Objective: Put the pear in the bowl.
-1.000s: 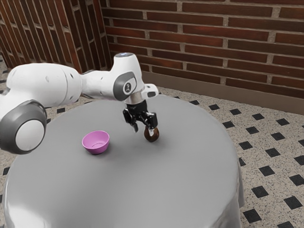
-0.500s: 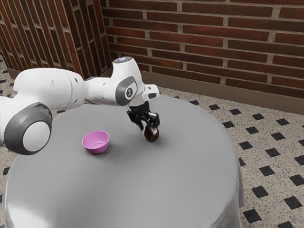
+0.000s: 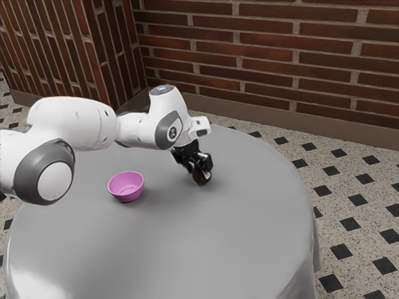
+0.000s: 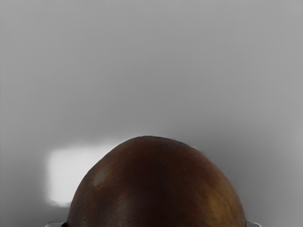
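Brn pear (image 3: 201, 180), pink bowl (image 3: 126, 188), both on tbl (image 3: 187, 249)

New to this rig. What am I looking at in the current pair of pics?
One robot arm, white with a black two-finger gripper at its end, over a grey round table. The exterior view comes from a camera at the arm's side; the arm reaches in from that view's left. The wrist view comes from a camera on the arm's hand, looking at the tabletop. On the table is a pink bowl. The dark brown pear is at the gripper; I can't tell whether it's firmly held. It isn't in the bowl.
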Motion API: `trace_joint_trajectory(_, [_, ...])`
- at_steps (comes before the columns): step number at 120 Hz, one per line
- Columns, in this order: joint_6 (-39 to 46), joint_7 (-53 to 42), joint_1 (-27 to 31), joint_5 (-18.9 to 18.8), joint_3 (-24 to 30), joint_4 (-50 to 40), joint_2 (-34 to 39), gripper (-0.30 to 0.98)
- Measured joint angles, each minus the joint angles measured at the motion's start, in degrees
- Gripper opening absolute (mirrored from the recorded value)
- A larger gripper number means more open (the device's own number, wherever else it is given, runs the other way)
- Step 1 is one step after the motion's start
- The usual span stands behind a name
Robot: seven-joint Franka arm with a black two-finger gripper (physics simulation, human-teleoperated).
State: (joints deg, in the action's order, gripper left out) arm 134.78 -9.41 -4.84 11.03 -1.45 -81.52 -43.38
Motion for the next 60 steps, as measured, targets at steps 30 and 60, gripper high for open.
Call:
trace_joint_trajectory(30, [4.07, -0.37, 0.09, 0.02, 0.49, -0.02, -1.17, 0.44])
trace_joint_trajectory(60, [6.51, -0.62, 0.65, -0.17, 1.32, -0.16, -1.78, 0.44])
